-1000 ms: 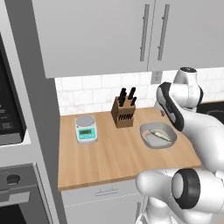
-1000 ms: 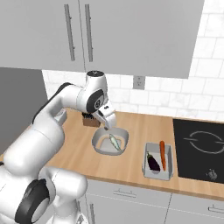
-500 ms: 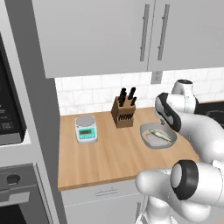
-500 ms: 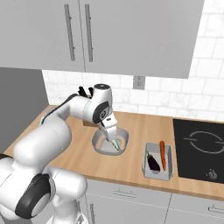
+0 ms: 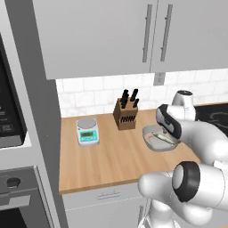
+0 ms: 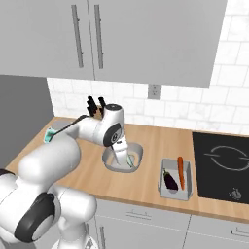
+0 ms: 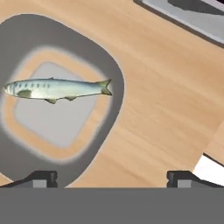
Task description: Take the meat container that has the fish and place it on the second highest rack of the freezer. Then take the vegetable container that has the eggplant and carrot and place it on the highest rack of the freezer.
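Early stage: wide-open, empty gripper (image 7: 111, 177) poised over meat container (image 7: 114, 83), the fish (image 7: 57, 88) lying inside; vegetable container (image 6: 176, 190) with eggplant (image 6: 170, 181) and carrot (image 6: 180, 171) waits at three o'clock; neither container yet moved.

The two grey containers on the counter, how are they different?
The fish container is a rounded, shallow bowl holding one silvery fish; the vegetable container is a narrower, rectangular tray holding an eggplant and a carrot. The gripper hangs open over the bowl; the tray sits apart, nearer the cooktop. Both are grey and rest on the wooden counter.
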Robot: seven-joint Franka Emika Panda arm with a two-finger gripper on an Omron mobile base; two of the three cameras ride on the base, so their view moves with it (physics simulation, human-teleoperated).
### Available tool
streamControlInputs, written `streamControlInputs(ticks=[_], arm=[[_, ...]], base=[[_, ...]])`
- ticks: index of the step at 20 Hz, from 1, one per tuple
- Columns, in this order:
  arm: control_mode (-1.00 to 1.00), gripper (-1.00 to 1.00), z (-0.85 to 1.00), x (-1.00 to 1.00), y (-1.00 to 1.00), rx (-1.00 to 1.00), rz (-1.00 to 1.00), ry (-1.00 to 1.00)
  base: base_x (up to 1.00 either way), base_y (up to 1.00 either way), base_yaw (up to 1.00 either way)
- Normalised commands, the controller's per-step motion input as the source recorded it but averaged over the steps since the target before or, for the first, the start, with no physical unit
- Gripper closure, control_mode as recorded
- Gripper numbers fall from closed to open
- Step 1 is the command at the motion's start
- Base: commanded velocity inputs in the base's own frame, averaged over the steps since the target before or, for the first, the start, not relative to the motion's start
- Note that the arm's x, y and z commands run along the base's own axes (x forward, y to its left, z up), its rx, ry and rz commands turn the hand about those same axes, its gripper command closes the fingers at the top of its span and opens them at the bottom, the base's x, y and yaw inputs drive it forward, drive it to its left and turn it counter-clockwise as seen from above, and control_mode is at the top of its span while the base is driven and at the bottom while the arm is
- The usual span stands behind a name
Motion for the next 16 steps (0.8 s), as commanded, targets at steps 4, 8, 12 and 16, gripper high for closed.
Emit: streamControlInputs(ticks=[4, 8, 12, 16], arm=[[-1.0, -1.0, -0.4, 0.21, 0.0, 0.0, -0.1, 0.0], [-1.0, -1.0, -0.35, 0.35, -0.01, 0.0, -0.05, 0.0], [-1.0, -1.0, -0.38, 0.18, 0.0, 0.0, -0.04, 0.0], [-1.0, -1.0, -0.46, 0.04, 0.0, 0.0, -0.06, -0.01]], base=[[0.0, 0.0, 0.0], [0.0, 0.0, 0.0], [0.0, 0.0, 0.0], [0.0, 0.0, 0.0]])
